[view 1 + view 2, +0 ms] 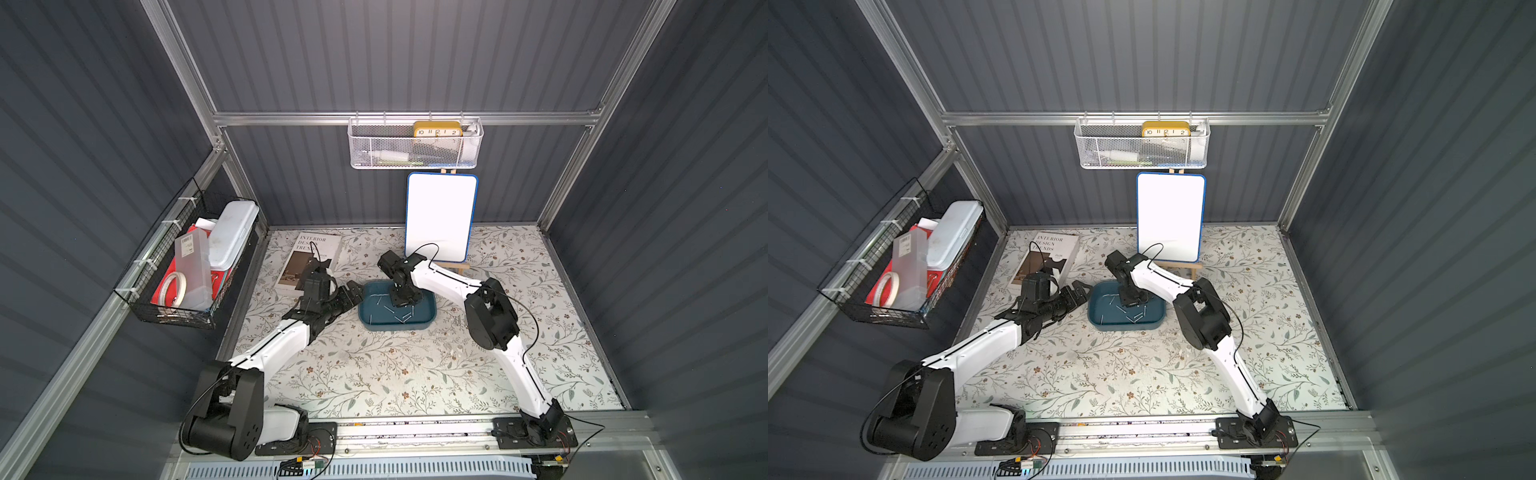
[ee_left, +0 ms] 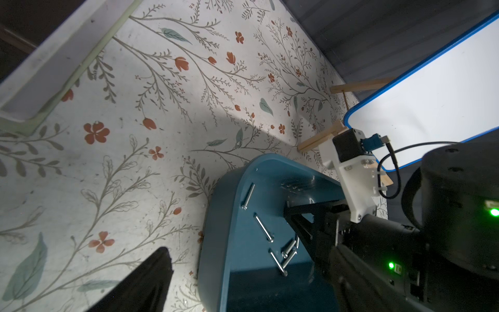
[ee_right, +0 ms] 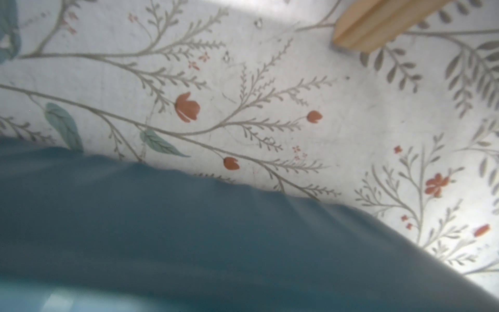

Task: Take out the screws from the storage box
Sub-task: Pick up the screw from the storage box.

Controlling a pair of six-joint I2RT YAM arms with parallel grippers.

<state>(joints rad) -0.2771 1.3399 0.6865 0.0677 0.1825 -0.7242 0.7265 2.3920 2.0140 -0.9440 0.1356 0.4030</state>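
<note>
The storage box is a shallow teal tray in the middle of the floral mat, seen in both top views. Several thin silvery screws lie loose on its floor, clearest in the left wrist view. My right gripper points down into the back of the tray, close to some screws. Its jaws are partly open. The right wrist view shows the blurred tray wall, the mat and an easel leg. My left gripper hovers open at the tray's left end, with one black finger over the mat.
A book lies at the back left, behind my left wrist. A whiteboard on a wooden easel stands just behind the tray. A white mesh basket hangs on the back wall and a black wire basket on the left wall.
</note>
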